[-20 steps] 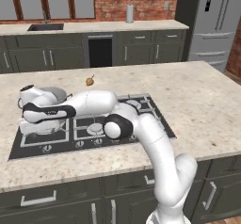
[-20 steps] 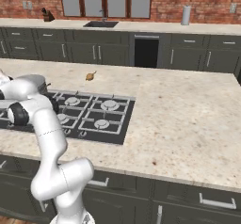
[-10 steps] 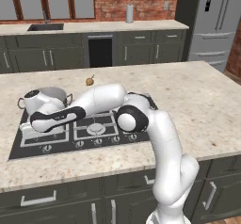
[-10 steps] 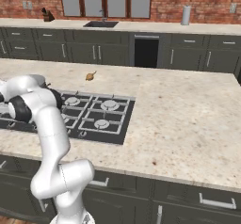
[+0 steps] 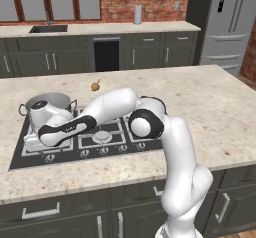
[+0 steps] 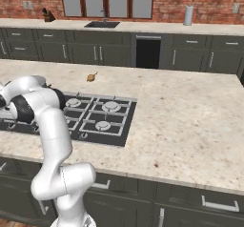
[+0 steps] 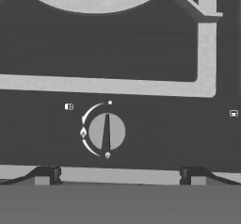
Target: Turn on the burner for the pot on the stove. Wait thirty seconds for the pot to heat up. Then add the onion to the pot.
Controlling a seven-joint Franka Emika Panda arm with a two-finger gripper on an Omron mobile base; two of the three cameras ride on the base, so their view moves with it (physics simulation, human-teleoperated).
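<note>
Hand view gives me a round grey knob with a thin dark ridge standing upright, ringed by a white arc and small flame marks, on the flat black stove. My gripper hovers over it, jaws spread wide and holding nothing, the two dark fingertips flanking the knob without touching it. Pale grate bars cross above, and a pale curved rim is cut off at the top. From the left base view, the brushed-steel pot sits at the stove's far left, partly hidden by my white arm. The golden-brown onion lies on the speckled stone counter behind the stove, well apart from the pot.
</note>
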